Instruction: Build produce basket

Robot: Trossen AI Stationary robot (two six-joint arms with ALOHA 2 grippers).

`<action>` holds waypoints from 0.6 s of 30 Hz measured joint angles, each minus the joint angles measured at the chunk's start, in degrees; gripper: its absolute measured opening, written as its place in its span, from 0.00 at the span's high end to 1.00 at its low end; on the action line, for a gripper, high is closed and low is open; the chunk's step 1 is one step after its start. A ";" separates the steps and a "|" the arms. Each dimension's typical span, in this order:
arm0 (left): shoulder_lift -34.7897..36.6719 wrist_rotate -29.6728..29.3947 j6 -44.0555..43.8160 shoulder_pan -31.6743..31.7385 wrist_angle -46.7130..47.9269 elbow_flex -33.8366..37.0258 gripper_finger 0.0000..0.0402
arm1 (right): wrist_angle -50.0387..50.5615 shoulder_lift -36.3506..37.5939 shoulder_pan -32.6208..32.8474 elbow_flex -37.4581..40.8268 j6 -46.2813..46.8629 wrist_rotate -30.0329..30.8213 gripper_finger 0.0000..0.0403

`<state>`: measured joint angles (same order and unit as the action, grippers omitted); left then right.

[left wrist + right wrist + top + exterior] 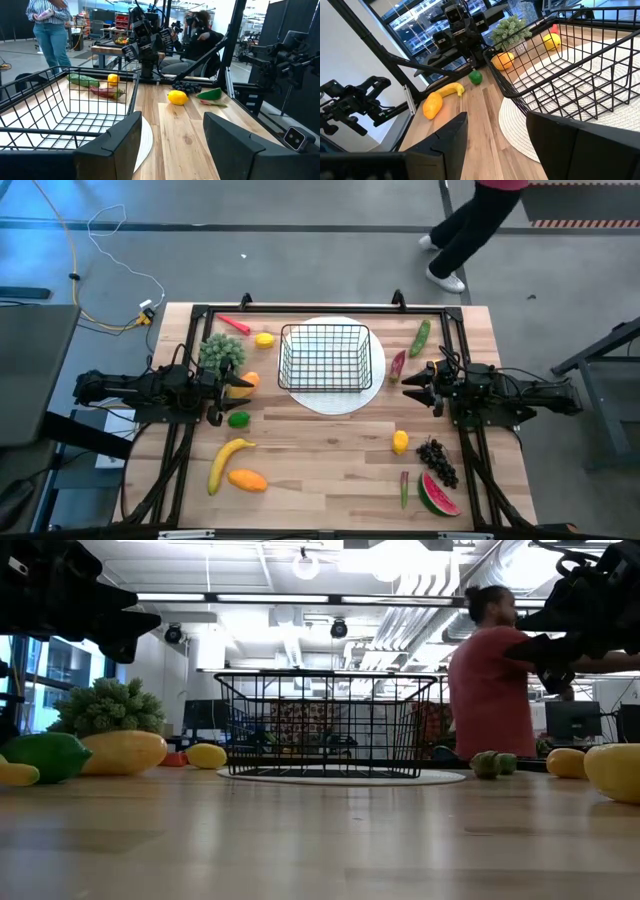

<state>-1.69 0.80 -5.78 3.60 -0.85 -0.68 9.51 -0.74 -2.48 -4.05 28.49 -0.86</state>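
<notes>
The black wire basket [325, 358] stands empty on a round white mat [345, 398] at the table's far middle. Produce lies around it. On the left are a banana [228, 462], a mango [247, 479], a lime [239, 418], a lemon [264, 339] and a leafy green bunch [222, 352]. On the right are a cucumber [420, 337], a second lemon [400, 442], grapes [436, 460] and a watermelon slice [437, 495]. My left gripper [245, 388] hovers open left of the basket. My right gripper [410, 388] hovers open right of it. Both point level at the basket.
A black frame [300, 308] runs along the table's far edge and sides. A person [470, 230] walks on the floor beyond the far right corner. Bare wood [320, 460] lies between the basket and the near edge.
</notes>
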 joint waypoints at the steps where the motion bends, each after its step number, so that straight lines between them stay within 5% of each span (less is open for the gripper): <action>1: 0.00 0.00 0.00 0.01 0.00 0.01 0.50 | 0.00 0.00 0.00 0.01 0.00 0.01 0.54; 18: 0.00 0.00 0.00 0.00 -0.01 0.00 0.50 | 0.00 0.00 0.00 0.01 -0.30 0.01 0.54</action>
<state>-1.69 0.80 -5.78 3.60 -0.86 -0.69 9.51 -0.75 -2.48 -4.04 28.20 -0.86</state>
